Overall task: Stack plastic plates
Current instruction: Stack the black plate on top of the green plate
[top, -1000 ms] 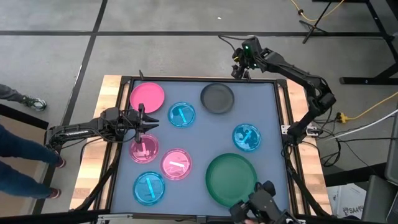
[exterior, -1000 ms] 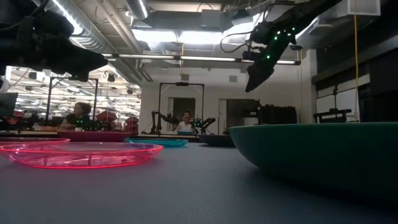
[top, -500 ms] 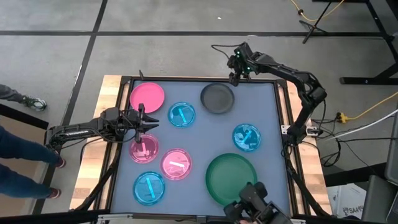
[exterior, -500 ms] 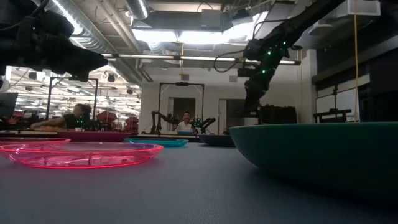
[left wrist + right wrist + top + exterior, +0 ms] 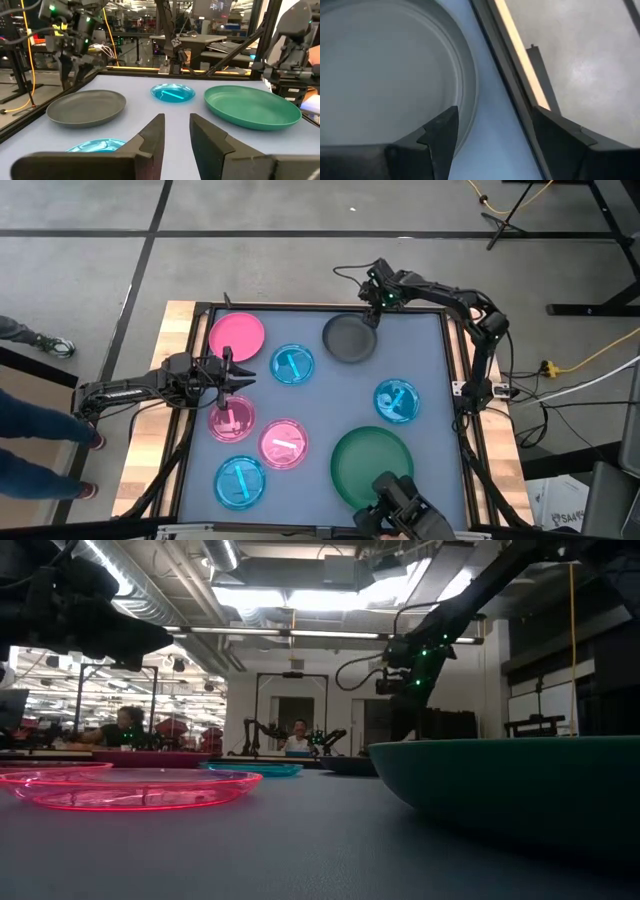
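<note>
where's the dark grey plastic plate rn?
High view: the round dark grey plastic plate lies at the table's far edge, right of centre, with the open right gripper above its far rim.

The green plate (image 5: 520, 785) is cut off by the low view's right edge.

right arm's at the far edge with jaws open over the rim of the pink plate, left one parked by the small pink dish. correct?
Not quite: the right gripper straddles the rim of the dark grey plate, not the pink one; the right wrist view shows it, jaws open. The left gripper is beside the small pink dish, as said.
</note>
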### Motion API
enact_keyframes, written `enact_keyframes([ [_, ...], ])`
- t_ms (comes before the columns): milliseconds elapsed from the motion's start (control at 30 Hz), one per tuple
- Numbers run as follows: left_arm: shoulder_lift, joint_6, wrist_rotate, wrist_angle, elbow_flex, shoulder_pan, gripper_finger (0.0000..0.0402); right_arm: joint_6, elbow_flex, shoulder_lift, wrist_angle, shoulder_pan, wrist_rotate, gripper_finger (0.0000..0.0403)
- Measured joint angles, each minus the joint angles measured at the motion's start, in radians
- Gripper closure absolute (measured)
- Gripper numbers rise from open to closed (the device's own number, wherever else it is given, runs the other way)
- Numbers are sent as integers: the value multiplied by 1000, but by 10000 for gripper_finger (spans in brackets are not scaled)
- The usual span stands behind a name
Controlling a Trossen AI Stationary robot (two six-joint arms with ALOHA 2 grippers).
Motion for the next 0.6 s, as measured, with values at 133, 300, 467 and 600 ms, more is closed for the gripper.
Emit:
enact_keyframes([
  [133,0,0,0,0,0,0,318,0,0,28,-1,0,-17,159],
  [300,0,0,0,0,0,0,318,0,0,61,-12,0,-26,159],
  [467,0,0,0,0,0,0,318,0,0,90,-31,0,-43,159],
  [600,0,0,0,0,0,0,318,0,0,104,-51,0,-44,159],
])
